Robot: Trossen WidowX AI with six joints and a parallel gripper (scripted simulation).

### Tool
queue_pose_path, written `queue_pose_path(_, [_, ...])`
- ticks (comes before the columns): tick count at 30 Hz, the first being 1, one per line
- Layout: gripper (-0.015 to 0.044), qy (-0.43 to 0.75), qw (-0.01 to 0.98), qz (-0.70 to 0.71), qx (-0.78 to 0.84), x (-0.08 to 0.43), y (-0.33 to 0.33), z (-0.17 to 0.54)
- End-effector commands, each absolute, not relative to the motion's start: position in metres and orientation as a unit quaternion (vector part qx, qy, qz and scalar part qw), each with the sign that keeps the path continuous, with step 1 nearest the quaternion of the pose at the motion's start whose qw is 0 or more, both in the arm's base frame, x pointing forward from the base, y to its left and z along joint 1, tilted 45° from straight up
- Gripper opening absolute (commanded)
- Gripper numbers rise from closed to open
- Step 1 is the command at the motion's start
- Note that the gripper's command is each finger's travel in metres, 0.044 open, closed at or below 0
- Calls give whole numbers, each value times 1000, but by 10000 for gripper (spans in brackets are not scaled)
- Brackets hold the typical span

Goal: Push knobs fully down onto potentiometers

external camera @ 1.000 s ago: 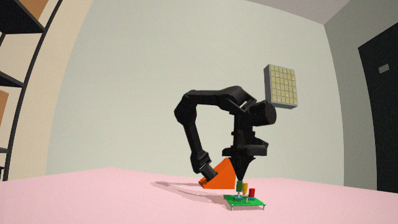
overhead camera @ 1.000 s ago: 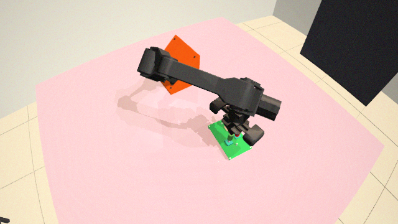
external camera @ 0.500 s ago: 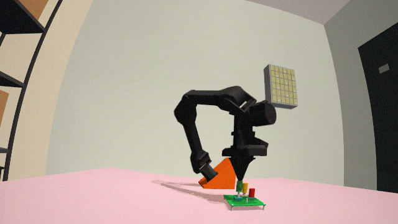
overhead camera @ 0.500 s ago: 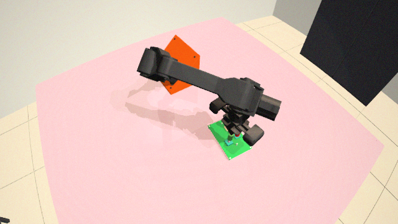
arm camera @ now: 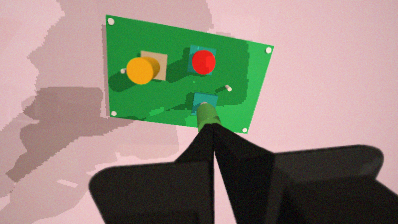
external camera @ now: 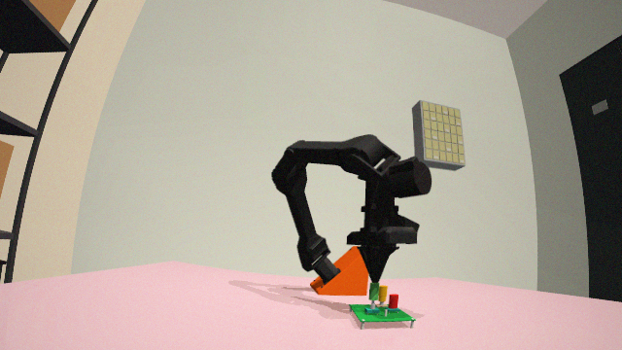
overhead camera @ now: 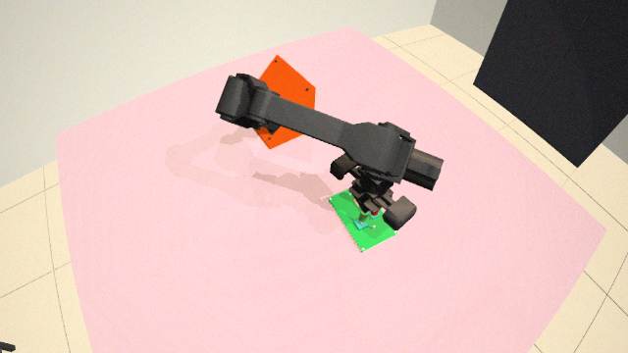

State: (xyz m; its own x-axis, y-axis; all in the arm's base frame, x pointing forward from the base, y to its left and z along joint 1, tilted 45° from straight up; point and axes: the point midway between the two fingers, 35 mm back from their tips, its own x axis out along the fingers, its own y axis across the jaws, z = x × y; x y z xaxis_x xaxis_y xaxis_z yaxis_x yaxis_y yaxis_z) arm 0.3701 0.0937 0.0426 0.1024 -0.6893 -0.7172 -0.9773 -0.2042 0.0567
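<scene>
The green circuit board (overhead camera: 365,242) (external camera: 389,317) (arm camera: 259,65) stands on short legs. The green knob (external camera: 373,292) (arm camera: 207,115) stands high on its shaft, with a gap above its teal potentiometer (overhead camera: 361,226) (arm camera: 205,100). The orange knob (external camera: 383,293) (arm camera: 141,70) also stands raised above a tan potentiometer (arm camera: 161,65). The red knob (overhead camera: 375,213) (external camera: 394,300) (arm camera: 203,62) sits low against its teal base. My gripper (external camera: 375,281) (arm camera: 211,129) is shut with nothing between its fingers. Its tips are at the top of the green knob; whether they touch is not clear.
Small pale posts stand on the board, one (arm camera: 229,88) near the green knob and one (arm camera: 123,71) beside the orange knob. An orange wedge-shaped block (overhead camera: 294,93) (external camera: 352,274) is at the arm's base. The pink table top (overhead camera: 221,275) surrounds the board.
</scene>
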Motion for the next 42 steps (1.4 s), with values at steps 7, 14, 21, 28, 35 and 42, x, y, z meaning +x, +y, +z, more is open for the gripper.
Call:
queue_pose_path(7, [0,591,223,318,-707,371,90,40])
queue_pose_path(14, [0,591,223,318,-707,371,87,38])
queue_pose_path(21, [0,591,223,318,-707,371,87,38])
queue_pose_path(28, [0,591,223,318,-707,371,85,36])
queue_pose_path(35, [0,591,223,318,-707,371,85,36])
queue_pose_path(42, [0,591,223,318,-707,372,83,33])
